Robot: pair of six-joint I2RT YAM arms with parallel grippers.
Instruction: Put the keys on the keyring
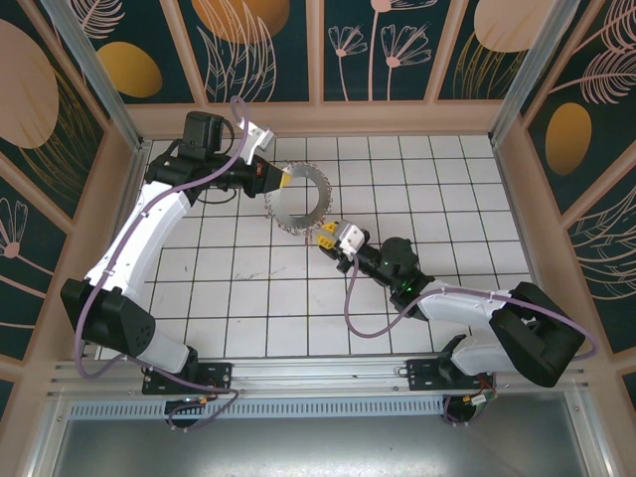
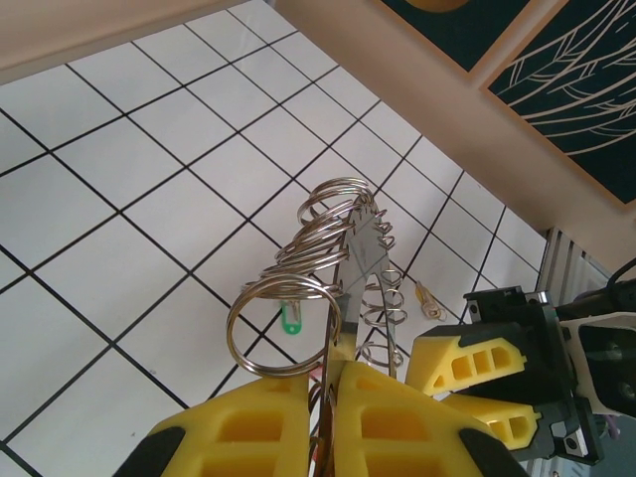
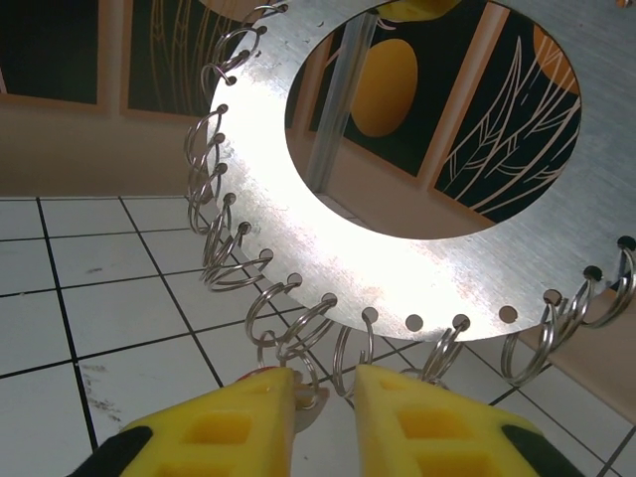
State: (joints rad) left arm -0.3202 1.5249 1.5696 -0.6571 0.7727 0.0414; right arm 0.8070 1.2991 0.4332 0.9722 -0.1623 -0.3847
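My yellow-padded right pincer (image 3: 326, 397) stands narrowly parted just under the keyring (image 3: 298, 229), a flat silvery metal hoop fringed with wire loops. One loop hangs between my pads, seemingly ungripped. Closing off-centre could knock it aside. Beyond, my left pincer (image 2: 320, 397) clamps the hoop's far edge above the white tiled table (image 1: 248, 298); a hard tug might slip it free.

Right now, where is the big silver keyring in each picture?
Top external: keyring sits upper middle, over the tiles.
Left wrist: keyring is in the centre, seen edge-on, rising from the bottom.
Right wrist: keyring spans the top, flat face showing.
Shared landmark: white tiled floor.
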